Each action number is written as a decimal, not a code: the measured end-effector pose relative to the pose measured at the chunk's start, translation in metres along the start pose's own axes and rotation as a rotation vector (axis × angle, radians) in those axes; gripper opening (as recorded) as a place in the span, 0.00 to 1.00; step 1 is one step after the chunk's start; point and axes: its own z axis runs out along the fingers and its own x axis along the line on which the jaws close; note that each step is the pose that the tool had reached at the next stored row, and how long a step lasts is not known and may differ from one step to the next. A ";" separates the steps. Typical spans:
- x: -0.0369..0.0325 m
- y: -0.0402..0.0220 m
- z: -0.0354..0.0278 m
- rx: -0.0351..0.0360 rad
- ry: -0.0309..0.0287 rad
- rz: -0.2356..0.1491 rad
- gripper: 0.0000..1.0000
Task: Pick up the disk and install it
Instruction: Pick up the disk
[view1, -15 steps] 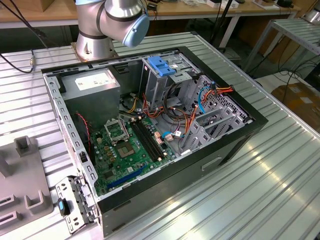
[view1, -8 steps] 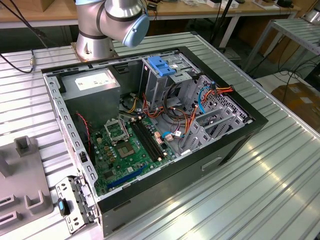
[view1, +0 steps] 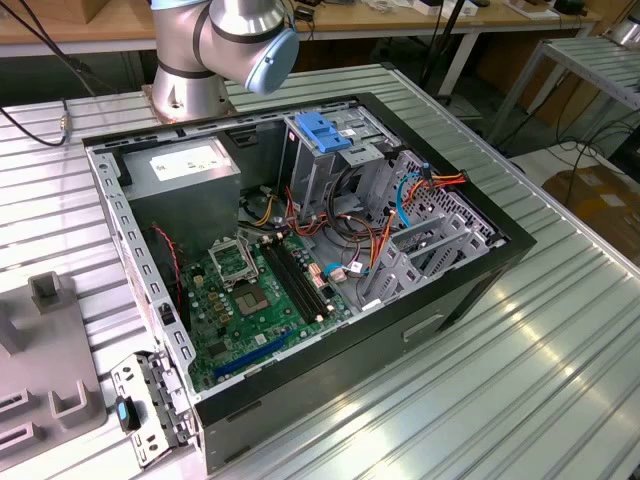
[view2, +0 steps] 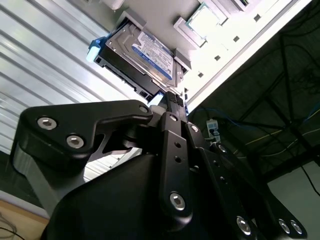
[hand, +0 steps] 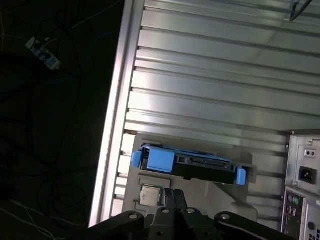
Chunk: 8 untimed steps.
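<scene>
found the disk (hand: 187, 162) broadside ahead of the fingers (hand: 168, 200), long axis square to the table (hand: 200, 75) edge. pressed together, holding nothing.

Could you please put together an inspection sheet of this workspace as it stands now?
Surface: ribbed metal table carrying an open computer case.
Job's things: the disk sits in a grey holder, not yet picked up.
Clutter: small square chip in the same holder; grey slotted fixture at the exterior view's left.
Grippers: gripper shut, holding nothing, close to the disk.
Cables: red, orange and blue cables inside the case; black cable on the table.
Surroundings: wooden benches behind; arm's base at the table's far edge.
</scene>
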 end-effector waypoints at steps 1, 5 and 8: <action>0.0000 0.0000 0.0000 -0.0001 0.0001 -0.003 0.11; 0.0000 0.0000 0.0000 -0.0004 0.0008 -0.019 0.11; 0.0000 0.0000 0.0000 -0.0007 0.0013 -0.028 0.11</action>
